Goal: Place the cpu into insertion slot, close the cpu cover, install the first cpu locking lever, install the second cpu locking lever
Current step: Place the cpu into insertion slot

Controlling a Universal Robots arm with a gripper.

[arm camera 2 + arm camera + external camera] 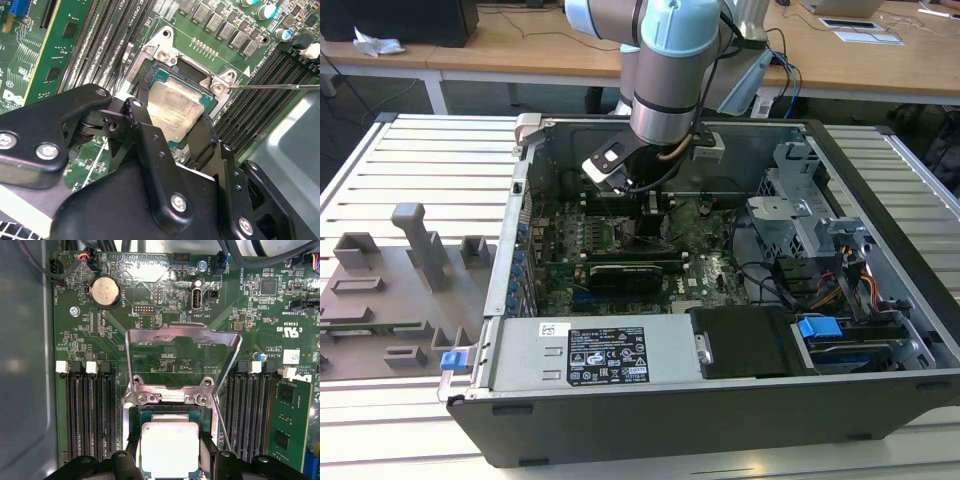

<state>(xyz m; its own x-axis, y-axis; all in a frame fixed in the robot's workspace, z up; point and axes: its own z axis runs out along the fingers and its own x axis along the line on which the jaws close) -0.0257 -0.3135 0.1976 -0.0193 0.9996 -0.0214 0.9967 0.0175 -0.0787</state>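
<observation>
The cpu [170, 447] lies level between the fingers [142, 122], which grip its two opposite edges, and it sits in or just over the insertion slot [170, 76]. Beyond the fingertips the cpu cover [165, 333] stands swung up, with a thin locking lever [223, 426] just beside one finger. The risks, as I judge them: a slightly skewed chip would bend the socket contacts if pressed, and the lever could snag that finger.

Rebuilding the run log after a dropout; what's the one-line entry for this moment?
gripper over pale silver square cpu | cpu at dark square insertion slot | silver-grey metal frame cpu cover raised open
</observation>
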